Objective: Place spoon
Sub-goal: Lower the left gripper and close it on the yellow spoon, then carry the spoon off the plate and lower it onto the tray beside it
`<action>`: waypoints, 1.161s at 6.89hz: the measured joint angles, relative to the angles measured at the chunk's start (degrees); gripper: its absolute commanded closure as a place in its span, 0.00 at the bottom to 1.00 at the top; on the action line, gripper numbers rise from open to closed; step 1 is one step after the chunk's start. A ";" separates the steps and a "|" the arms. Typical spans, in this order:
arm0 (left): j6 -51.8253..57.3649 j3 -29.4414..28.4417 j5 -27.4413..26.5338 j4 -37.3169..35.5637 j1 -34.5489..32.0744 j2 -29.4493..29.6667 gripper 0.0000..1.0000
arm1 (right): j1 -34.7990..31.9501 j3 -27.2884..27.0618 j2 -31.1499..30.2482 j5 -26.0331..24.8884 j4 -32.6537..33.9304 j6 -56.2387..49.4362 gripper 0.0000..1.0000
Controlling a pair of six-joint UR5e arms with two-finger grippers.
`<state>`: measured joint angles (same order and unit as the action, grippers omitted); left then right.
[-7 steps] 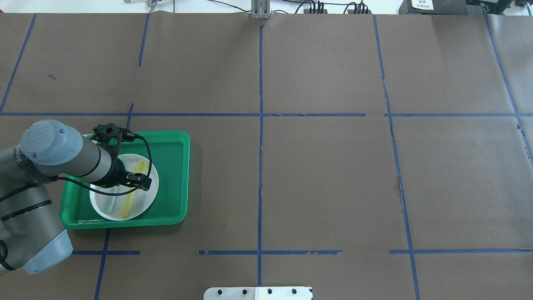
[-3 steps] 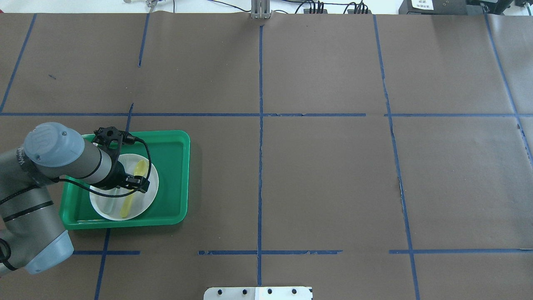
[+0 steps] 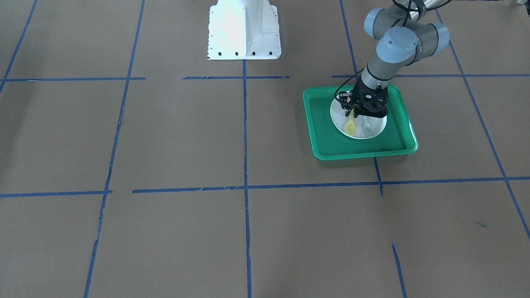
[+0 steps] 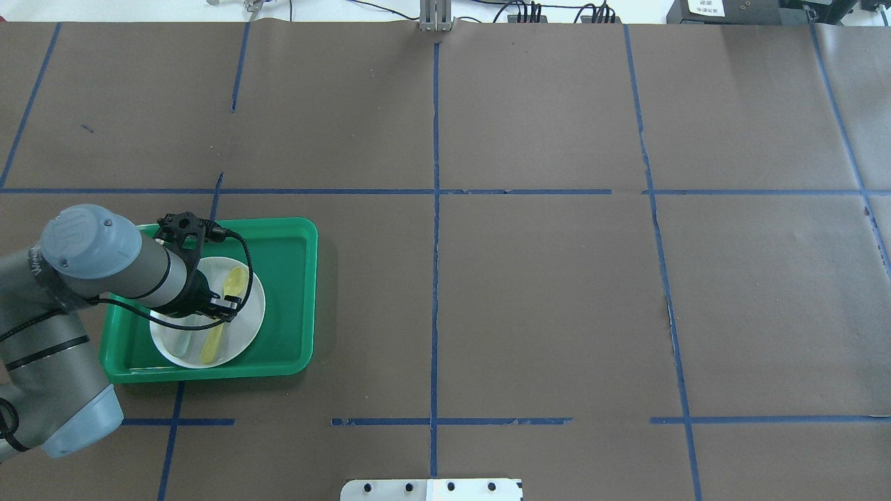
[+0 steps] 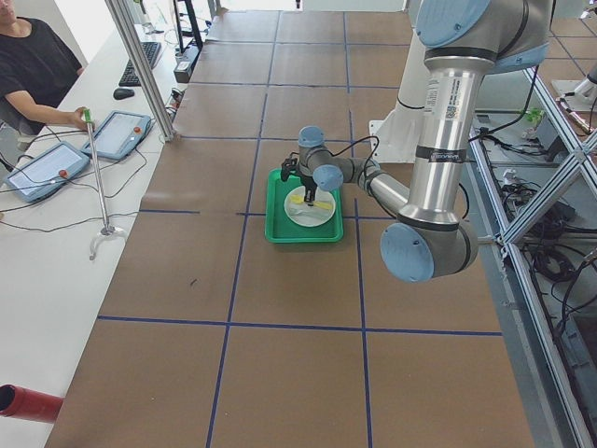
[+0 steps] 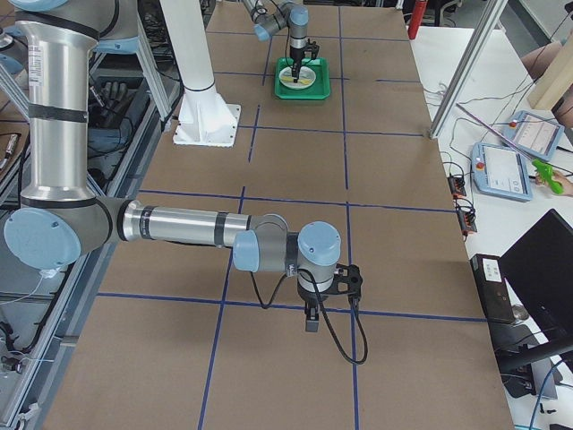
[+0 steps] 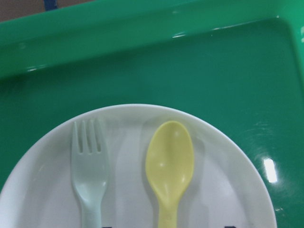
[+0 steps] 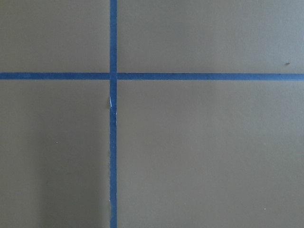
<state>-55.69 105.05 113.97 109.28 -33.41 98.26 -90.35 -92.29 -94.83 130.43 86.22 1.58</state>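
Note:
The yellow spoon (image 4: 235,280) lies on a white plate (image 4: 252,309) inside a green tray (image 4: 287,292), bowl pointing away from the robot. It also shows in the left wrist view (image 7: 169,161) and the front view (image 3: 351,126). My left gripper (image 4: 224,306) is closing and hangs low over the spoon's handle, one fingertip on each side, as the left wrist view shows at its bottom edge. The spoon rests on the plate. My right gripper (image 6: 311,322) hovers over bare table far from the tray; I cannot tell whether it is open or shut.
A pale grey-green fork (image 7: 90,166) lies beside the spoon on the same plate. The tray's raised rim (image 7: 142,28) surrounds the plate. The white robot base plate (image 3: 244,33) stands at the table's middle near edge. Operators' tablets (image 5: 121,135) lie on a side bench.
My left gripper has shifted slightly toward the robot and lower over the spoon's handle, uncovering more of the spoon's bowl. The spoon and fork have not moved.

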 measured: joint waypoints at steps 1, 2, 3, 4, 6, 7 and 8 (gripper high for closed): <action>-0.03 -0.05 0.02 -0.02 0.01 0.00 1.00 | 0.00 0.00 0.00 0.00 0.00 0.00 0.00; -0.03 -0.05 0.02 -0.03 0.01 0.00 1.00 | 0.00 0.00 0.00 0.00 0.00 0.00 0.00; -0.04 0.06 0.05 -0.06 0.01 -0.02 1.00 | 0.00 0.00 0.00 0.00 0.00 0.00 0.00; -0.08 0.39 0.14 -0.13 -0.03 -0.06 1.00 | 0.00 0.00 0.00 0.00 0.00 0.00 0.00; -1.52 2.08 3.49 -0.45 -0.70 1.06 1.00 | 0.00 0.00 0.00 0.04 0.00 0.00 0.00; -4.87 2.22 5.22 -0.55 -0.87 2.76 1.00 | 0.00 0.00 0.00 0.04 0.00 0.00 0.00; -9.51 1.58 5.92 -0.64 -0.82 4.95 1.00 | 0.00 0.00 0.00 0.05 0.00 0.00 0.00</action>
<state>-65.19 106.63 119.89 108.64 -34.22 103.21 -90.35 -92.29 -94.83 130.48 86.22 1.58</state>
